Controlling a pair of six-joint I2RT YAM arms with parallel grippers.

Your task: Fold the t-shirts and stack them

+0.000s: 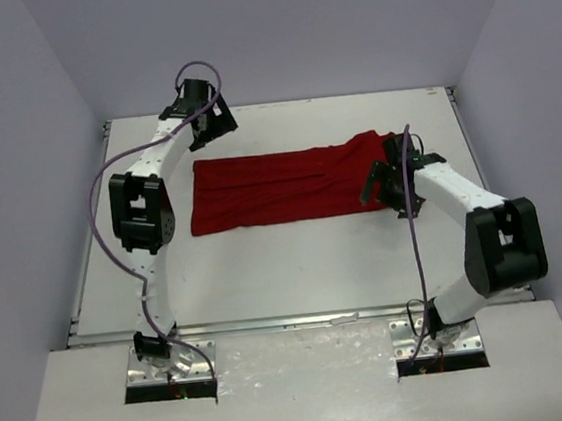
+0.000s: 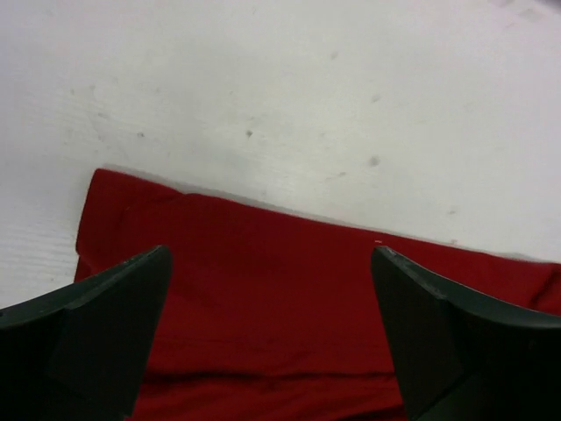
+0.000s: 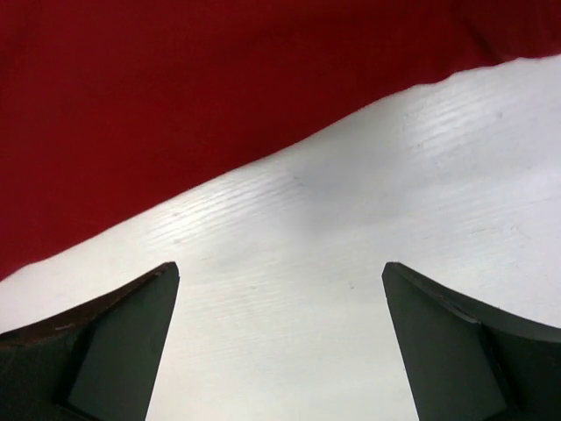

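A deep-red t-shirt lies folded into a long flat band across the middle of the white table. My left gripper hangs open above the band's far left corner; in the left wrist view the red cloth fills the gap between its fingers. My right gripper is open at the band's right end, near its front edge. In the right wrist view the shirt lies just beyond the fingers, which stand over bare table. Neither gripper holds anything.
Grey walls close in the table on the left, back and right. The table's front edge runs just ahead of the two arm bases. A purple cable hangs along the right arm.
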